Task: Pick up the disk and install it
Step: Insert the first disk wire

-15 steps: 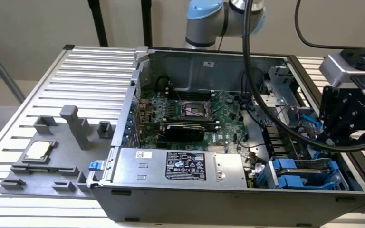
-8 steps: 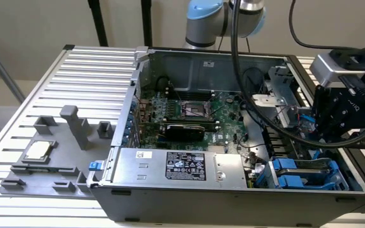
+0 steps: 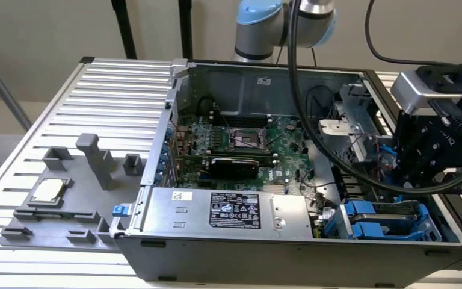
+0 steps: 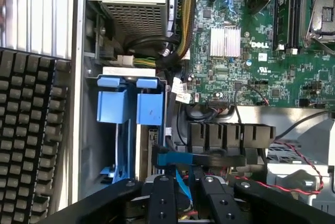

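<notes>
Arm: one. I log it entering at the top centre of the exterior view, a silver link beside a blue-capped joint. Cable: black, hanging from the link and sweeping to the right of frame. Wrist: upper right, grey block over black housing, pointing down. Gripper: black, right edge at mid-height, lowered. My wrist view shows the same gripper, black and bolted.
</notes>
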`<state>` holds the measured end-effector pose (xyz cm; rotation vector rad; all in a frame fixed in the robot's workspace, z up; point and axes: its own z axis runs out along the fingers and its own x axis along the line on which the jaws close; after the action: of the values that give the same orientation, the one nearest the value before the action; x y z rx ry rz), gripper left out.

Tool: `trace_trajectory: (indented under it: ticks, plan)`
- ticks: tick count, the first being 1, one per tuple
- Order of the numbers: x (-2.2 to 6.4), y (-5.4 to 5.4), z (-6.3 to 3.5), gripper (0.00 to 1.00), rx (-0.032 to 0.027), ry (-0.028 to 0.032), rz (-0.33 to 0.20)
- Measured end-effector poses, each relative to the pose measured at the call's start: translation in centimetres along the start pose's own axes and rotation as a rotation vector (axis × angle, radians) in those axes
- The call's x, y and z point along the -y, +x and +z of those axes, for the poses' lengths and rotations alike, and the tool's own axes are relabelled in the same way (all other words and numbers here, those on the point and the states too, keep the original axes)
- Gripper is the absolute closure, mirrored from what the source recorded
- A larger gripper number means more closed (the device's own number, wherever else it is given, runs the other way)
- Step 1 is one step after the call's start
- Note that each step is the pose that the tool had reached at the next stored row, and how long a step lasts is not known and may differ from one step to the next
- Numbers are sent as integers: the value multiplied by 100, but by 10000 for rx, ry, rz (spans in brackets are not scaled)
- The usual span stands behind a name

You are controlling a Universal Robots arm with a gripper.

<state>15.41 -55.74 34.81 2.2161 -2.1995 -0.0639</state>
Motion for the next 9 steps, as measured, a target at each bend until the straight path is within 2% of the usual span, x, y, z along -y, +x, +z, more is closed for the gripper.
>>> trace_trajectory:
  ticks: [6, 9]
  plan:
    - [5, 169, -29, 100, 28, -17, 0]
    - [16, 232, -79, 100, 74, -20, -3]
